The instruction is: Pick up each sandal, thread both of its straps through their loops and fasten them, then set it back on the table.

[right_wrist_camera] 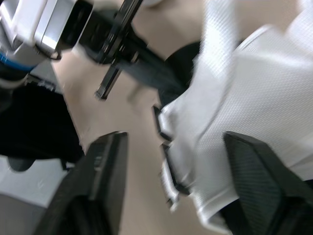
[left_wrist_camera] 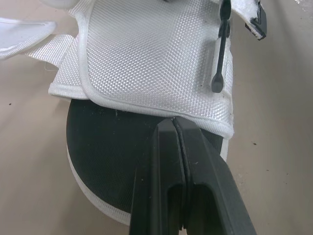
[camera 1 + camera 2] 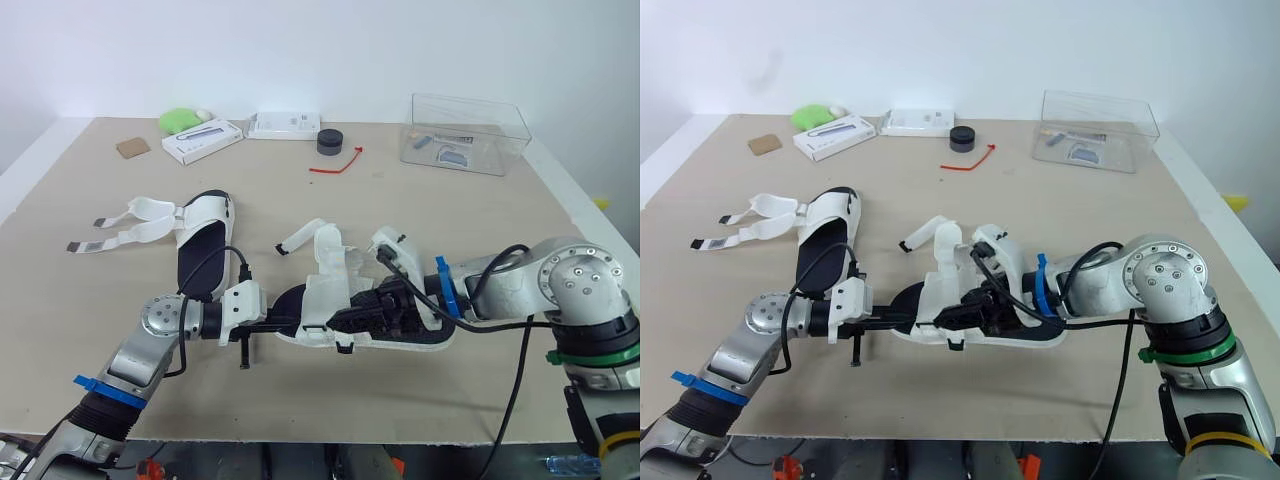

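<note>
The near sandal point(image 3: 330, 300) is lying mid-table point(image 3: 480, 230) toward the front edge, with its white straps loose. The left gripper point(image 2: 173, 122) is pressing its fingers together at the sandal's rounded end, where the white flap meets the black sole; whether it is pinching the flap is unclear. The right gripper point(image 1: 173, 137) is gaping wide around the white upper. The second sandal point(image 3: 200, 240) is lying further left, unfastened.
</note>
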